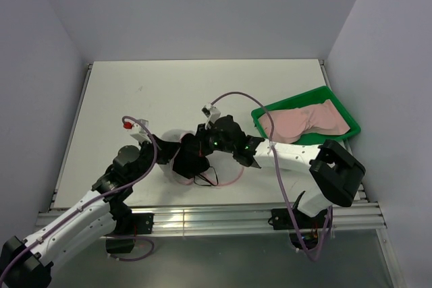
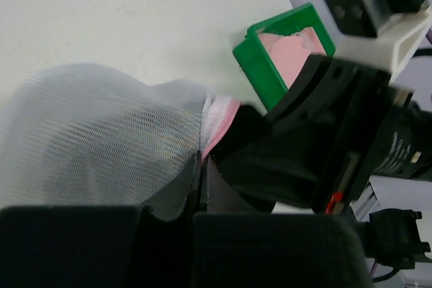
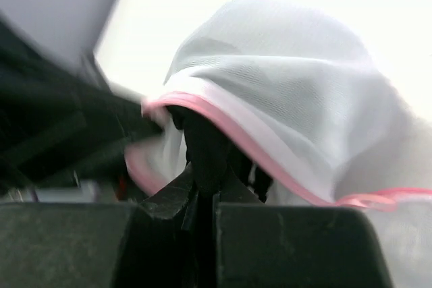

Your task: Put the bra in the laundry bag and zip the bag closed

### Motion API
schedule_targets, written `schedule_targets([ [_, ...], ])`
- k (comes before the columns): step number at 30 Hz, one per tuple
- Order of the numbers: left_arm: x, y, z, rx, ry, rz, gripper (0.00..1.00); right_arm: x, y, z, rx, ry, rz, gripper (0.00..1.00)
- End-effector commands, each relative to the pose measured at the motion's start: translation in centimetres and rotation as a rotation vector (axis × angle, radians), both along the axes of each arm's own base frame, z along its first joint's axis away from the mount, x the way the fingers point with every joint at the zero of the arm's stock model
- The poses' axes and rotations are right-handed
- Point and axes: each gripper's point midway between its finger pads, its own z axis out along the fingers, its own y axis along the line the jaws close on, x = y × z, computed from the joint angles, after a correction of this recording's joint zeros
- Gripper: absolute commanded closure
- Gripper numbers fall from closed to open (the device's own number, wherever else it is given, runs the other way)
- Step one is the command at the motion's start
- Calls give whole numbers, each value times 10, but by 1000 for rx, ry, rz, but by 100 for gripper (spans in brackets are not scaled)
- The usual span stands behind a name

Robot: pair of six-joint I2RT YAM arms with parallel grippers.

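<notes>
Locate the black bra at the right fingers, and another garment in the green tray [image 1: 290, 102], at the right rear of the bench [image 1: 169, 85] (pale pink, crumpled, covering most of the tray floor). Find the laundry bag [image 2: 101, 133] near the front middle of the bench, well apart from the tray (from above, largely covered by the black bra and both sets of fingers, with only patches of white mesh showing).

Note the left fingers [image 2: 200, 197] pressed together, pinching a fold of the white mesh just beside the pink rim [image 2: 219, 121]. Note the right fingers [image 3: 206, 180] likewise pressed together, tips tucked beneath the arching pink rim, with mesh draped above and behind them. Cannot tell from any view whether fabric sits between the right tips. Expect blur along the left side of the right wrist view.
</notes>
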Motion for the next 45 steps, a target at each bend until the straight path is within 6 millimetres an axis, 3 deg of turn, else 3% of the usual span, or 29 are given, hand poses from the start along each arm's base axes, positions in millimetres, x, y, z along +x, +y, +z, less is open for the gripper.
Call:
schedule_targets([
  [1, -11, -2, 1, -46, 20, -34, 100, 39, 4, 64, 227, -17, -276, 100],
  [6, -25, -13, 3, -117, 74, -106, 100, 71, 11, 61, 296, 64, -477, 100],
  [7, -27, -16, 5, -127, 80, -125, 100, 78, 14, 48, 282, 86, -509, 100],
  [8, -29, -19, 9, -157, 86, -137, 100, 81, 20, 52, 308, 107, -531, 100],
  [11, -35, -24, 18, -223, 94, -170, 100, 87, 27, 36, 297, 146, -597, 100],
  [17, -41, -27, 25, -306, 108, -188, 100, 79, 35, 8, 274, 220, -633, 100],
  [20, -35, -21, 25, -311, 95, -141, 100, 65, 37, 3, 227, 191, -617, 100],
  [22, -32, -16, 25, -332, 82, -109, 100, 58, 33, 5, 201, 164, -606, 93],
  [26, -25, -2, 10, -317, 88, -17, 100, 52, 5, -7, 81, 108, -571, 47],
  [29, -22, 4, 7, -347, 80, 21, 100, 52, -19, -13, -20, 80, -544, 25],
  [30, -21, 5, 8, -356, 74, 26, 100, 51, -24, -8, -18, 68, -531, 21],
  [31, -21, 5, 11, -358, 67, 28, 100, 49, -32, -16, -52, 76, -520, 17],
  [36, -20, 8, 8, -332, 65, 40, 100, 38, -55, -5, -88, 32, -472, 8],
  [39, -19, 7, 5, -313, 72, 40, 100, 35, -65, -3, -89, 30, -474, 7],
  [41, -20, 6, 5, -314, 73, 31, 100, 38, -79, -15, -115, 40, -519, 10],
  [45, -23, 4, 7, -320, 66, 9, 100, 60, -125, -41, -155, 69, -684, 21],
])
